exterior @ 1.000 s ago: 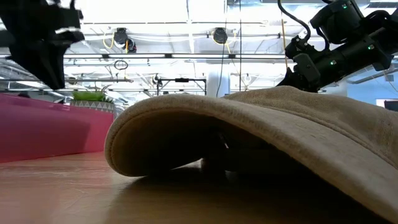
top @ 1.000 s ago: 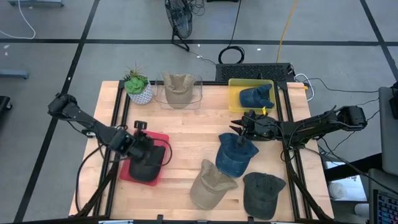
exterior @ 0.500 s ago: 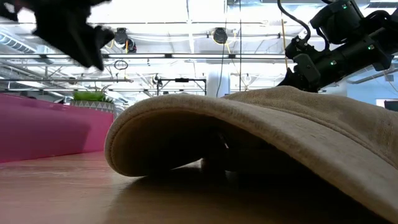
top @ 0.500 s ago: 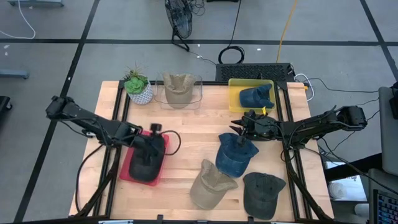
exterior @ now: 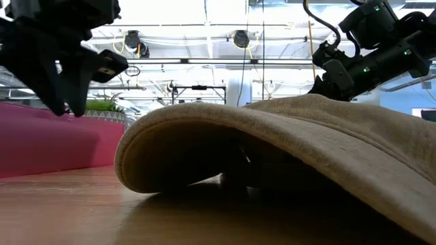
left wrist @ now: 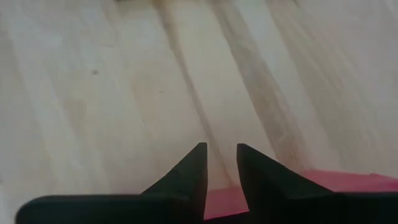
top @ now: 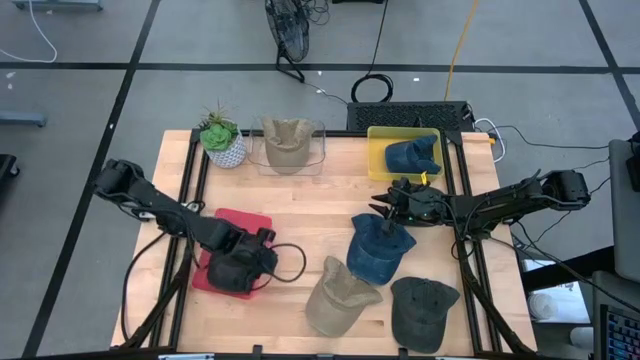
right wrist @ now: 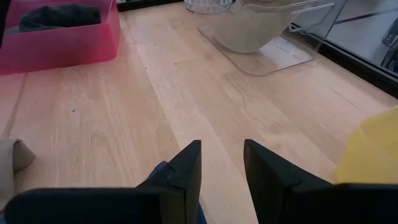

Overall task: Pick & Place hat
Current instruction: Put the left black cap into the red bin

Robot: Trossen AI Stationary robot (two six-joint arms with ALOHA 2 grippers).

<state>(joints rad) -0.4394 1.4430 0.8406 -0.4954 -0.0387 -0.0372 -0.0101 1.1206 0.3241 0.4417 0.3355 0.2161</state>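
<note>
Near the desk's [top: 300, 205] left edge, a red tray [top: 222, 252] is seen with a black hat [top: 232, 272] lying in it. The left gripper [top: 262, 262] is held over the tray's right rim, above that hat; in the left wrist view its fingers [left wrist: 193, 171] are set narrowly apart, with nothing between them, only bare wood and a strip of the red tray showing past them. At the far left corner a potted plant [top: 222, 140] is placed, and just to its right a clear bin [top: 288, 147] holds a tan hat [top: 286, 143].

Toward the near edge, a second tan hat [top: 338, 297] is laid on the wood; in the low view it fills most of the picture. Just beyond it and to the right a blue hat [top: 378, 249] is found, and at the near right corner a dark grey hat [top: 421, 310].

By the far edge, right of centre, a yellow bin [top: 402, 152] is seen with another blue hat [top: 412, 156] inside. The right gripper [top: 385, 208] is held just past the far side of the blue hat on the wood, its fingers [right wrist: 186, 168] a narrow gap apart and gripping nothing.
</note>
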